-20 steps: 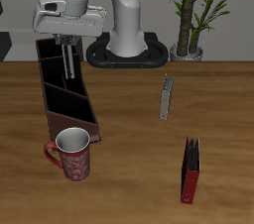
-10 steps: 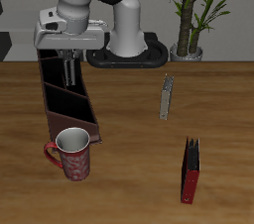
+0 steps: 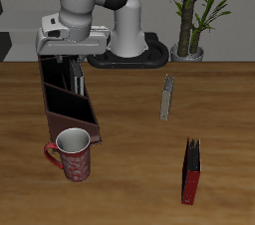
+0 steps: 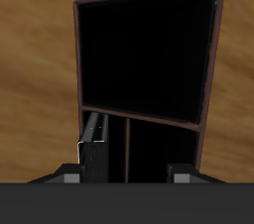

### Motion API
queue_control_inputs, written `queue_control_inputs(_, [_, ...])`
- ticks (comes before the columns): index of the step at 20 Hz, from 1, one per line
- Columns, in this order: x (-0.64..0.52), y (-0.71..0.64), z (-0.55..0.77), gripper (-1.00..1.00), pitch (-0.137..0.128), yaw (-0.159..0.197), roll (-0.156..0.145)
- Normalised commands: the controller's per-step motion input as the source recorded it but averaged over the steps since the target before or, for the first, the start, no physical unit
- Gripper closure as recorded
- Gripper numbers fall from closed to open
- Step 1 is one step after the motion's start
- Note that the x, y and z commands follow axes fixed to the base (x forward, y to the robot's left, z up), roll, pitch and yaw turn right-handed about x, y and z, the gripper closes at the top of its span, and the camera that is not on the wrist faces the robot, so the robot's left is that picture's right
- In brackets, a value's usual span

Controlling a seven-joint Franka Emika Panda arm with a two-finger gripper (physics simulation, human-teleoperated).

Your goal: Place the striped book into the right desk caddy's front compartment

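The long rectangular desk caddy (image 3: pixel 66 95) is dark reddish-brown on its walls and dividers, and in the wrist view its compartments (image 4: pixel 147 55) read almost pure black inside a thin brown rim. The small striped book (image 4: pixel 94 146) shows narrow grey, black and white bands along its edge. The round ceramic mug (image 3: pixel 72 154) is red with a swirling paler grey pattern and a pale grey interior. The upright hardcover book (image 3: pixel 190 171) is red and black. The thin plain book (image 3: pixel 167 98) is grey-olive. The wooden worktop (image 3: pixel 129 169) is warm mid-brown with darker grain streaks. The robot arm (image 3: pixel 95 0) is white and light grey. The potted plant (image 3: pixel 194 5) has green leaves.
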Motion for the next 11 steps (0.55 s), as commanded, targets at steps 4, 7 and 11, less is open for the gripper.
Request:
queue_control_inputs(4, [-0.08,0.04,0.28,-1.00,-0.050,-0.005,-0.006])
queue_control_inputs(7, [-0.05,0.00,0.13,-1.00,-0.005,-0.016,0.014])
queue_control_inputs(11, [-0.11,0.07,0.16,-1.00,-0.004,-0.027,0.027])
